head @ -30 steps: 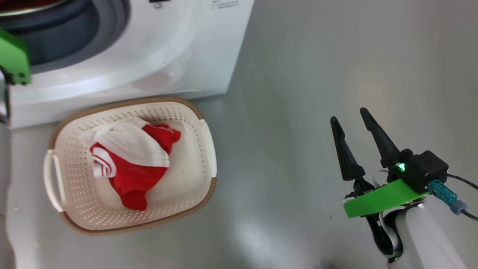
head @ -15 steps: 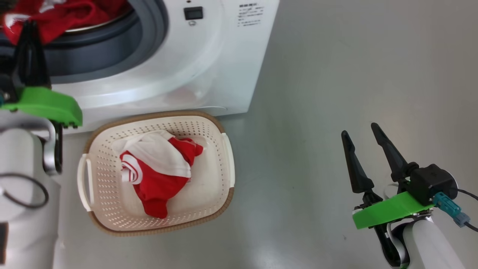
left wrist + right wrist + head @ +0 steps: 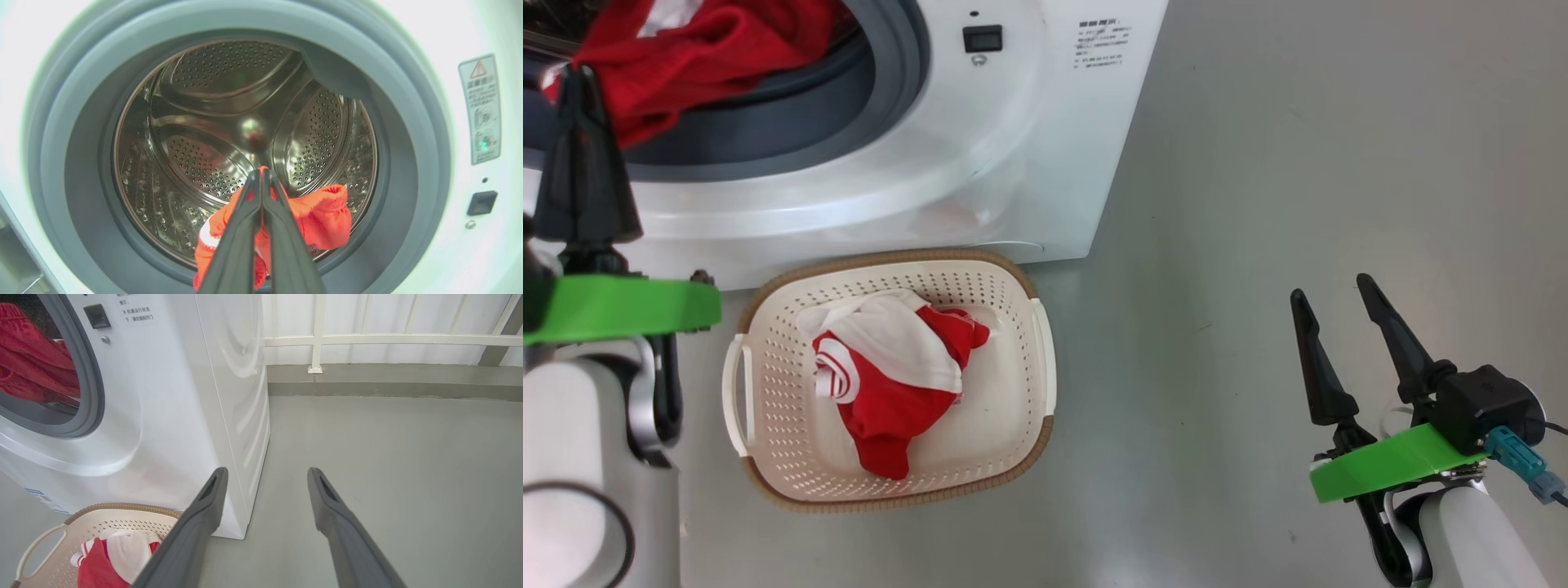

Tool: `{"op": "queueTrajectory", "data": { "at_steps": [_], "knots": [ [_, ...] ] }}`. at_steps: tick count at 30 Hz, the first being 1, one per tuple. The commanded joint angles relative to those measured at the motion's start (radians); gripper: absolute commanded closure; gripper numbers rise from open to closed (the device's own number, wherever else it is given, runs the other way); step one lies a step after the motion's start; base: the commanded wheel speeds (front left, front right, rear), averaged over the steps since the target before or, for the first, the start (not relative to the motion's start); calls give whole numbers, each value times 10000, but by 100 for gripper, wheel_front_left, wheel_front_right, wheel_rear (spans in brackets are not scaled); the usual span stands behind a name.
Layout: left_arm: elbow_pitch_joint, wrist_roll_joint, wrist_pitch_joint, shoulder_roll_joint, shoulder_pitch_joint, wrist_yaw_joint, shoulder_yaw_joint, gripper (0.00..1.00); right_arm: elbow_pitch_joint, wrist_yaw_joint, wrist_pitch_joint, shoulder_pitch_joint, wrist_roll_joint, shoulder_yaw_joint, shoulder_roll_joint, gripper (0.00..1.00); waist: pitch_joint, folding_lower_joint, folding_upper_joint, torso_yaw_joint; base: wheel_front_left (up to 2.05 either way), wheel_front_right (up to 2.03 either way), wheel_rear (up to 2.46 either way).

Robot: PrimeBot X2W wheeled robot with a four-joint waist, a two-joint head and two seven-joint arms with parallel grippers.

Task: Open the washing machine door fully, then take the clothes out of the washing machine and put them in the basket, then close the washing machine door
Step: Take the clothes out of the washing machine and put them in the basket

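My head camera still looks down at the washing machine. The left claw is clenched on a red garment at the drum mouth. A red-and-white garment lies in the basket. The right claw hangs released, so unloading is underway.

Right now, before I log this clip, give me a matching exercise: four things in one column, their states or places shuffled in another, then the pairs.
Column one:
1. left claw
2. right claw
3. basket
4. drum

Column two:
A. open, over the floor
B. perforated steel, a red garment at its mouth
C. shut on the red garment
D. on the floor before the washing machine, a red-and-white garment inside

Pairs: 1-C, 2-A, 3-D, 4-B
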Motion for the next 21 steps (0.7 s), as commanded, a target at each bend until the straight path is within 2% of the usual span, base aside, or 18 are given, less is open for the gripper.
{"op": "queueTrajectory", "data": {
  "at_steps": [1, 13, 21],
  "knots": [
    [-512, 32, -77, 268, 232, -34, 383, 100, -275, 46, -65, 212, -174, 168, -43, 0, -18, 0, 0, 17, 0, 0, 0],
    [-3207, 207, -78, -319, 1072, -332, 1074, 100, -343, 46, -65, 251, -253, 87, -43, 0, 50, 0, 0, 145, 0, 0, 0],
    [-3678, 267, -78, -541, 1411, -479, 1147, 100, -359, 46, -65, 177, -248, 139, -43, 0, 184, 0, 0, 163, 0, 0, 0]
  ]
}}
